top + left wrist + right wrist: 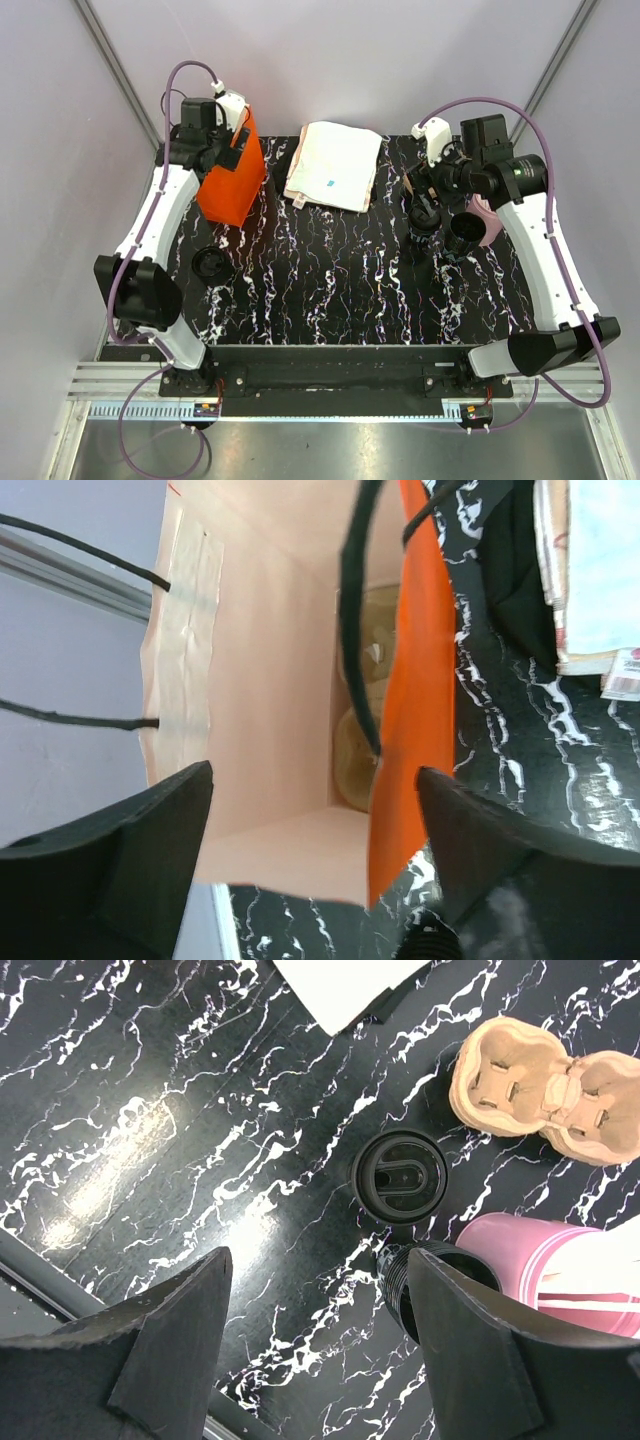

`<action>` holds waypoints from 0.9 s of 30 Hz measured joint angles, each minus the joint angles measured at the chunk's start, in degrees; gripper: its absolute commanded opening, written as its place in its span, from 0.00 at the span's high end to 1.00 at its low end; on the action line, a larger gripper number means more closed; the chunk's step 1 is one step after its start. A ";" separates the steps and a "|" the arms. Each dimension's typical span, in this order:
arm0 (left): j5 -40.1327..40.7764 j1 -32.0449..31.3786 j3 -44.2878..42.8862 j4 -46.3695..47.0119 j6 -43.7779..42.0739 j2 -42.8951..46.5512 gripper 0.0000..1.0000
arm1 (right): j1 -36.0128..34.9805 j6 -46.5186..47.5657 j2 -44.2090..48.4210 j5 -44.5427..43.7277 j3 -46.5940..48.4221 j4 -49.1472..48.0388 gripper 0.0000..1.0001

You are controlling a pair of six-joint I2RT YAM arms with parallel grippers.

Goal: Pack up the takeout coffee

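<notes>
The takeout coffee point(432, 1272) is a black cup with a black lid. It stands at the right of the table near the pink cup point(535, 1258). It also shows in the top view point(462, 233). My right gripper point(320, 1305) is open and empty above the table, just left of the cup; it also shows in the top view point(428, 200). My left gripper point(315, 825) is open and empty over the mouth of the orange paper bag point(425, 670), which stands at the back left point(232, 178).
An open black cup sits beside the coffee cup. A cardboard cup carrier point(545, 1085) lies behind it. Brown items point(362, 750) lie inside the bag. A white folded stack point(333, 165) lies at the back centre. A black ribbed cup stands at the left.
</notes>
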State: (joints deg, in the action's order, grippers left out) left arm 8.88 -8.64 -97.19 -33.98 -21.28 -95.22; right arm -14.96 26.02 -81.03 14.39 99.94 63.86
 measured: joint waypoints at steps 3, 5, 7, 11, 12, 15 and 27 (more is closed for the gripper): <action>-1.38 0.76 -0.81 -0.55 0.02 -1.38 0.35 | 0.00 -0.04 0.37 0.28 -0.02 -0.24 0.23; -2.71 1.20 -1.36 -1.18 0.04 -1.86 0.42 | 0.00 -0.17 0.39 0.28 -0.02 -0.24 0.24; -4.00 1.33 -1.90 -1.84 0.13 -2.03 0.48 | 0.00 -0.26 0.39 0.28 -0.07 -0.24 0.24; -7.10 1.42 -3.06 -3.21 0.09 -2.12 0.72 | 0.00 -0.39 0.39 0.28 -0.04 -0.37 0.24; -8.02 1.44 -3.21 -3.63 0.00 -2.12 0.74 | 0.00 -0.42 0.39 0.28 -0.07 -0.48 0.24; -10.60 1.46 -3.30 -4.31 -0.09 -2.14 0.81 | 0.00 -0.44 0.39 0.24 -0.07 -0.72 0.23; -14.99 1.60 -3.72 -7.98 -0.37 -2.14 1.00 | 0.00 -0.92 0.72 0.22 -0.04 -1.03 0.24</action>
State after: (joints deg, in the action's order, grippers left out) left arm -6.11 -7.05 -100.90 -41.95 -21.65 -97.36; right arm -14.96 25.10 -80.31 14.61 99.90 62.83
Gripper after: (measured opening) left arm 0.025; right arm 0.764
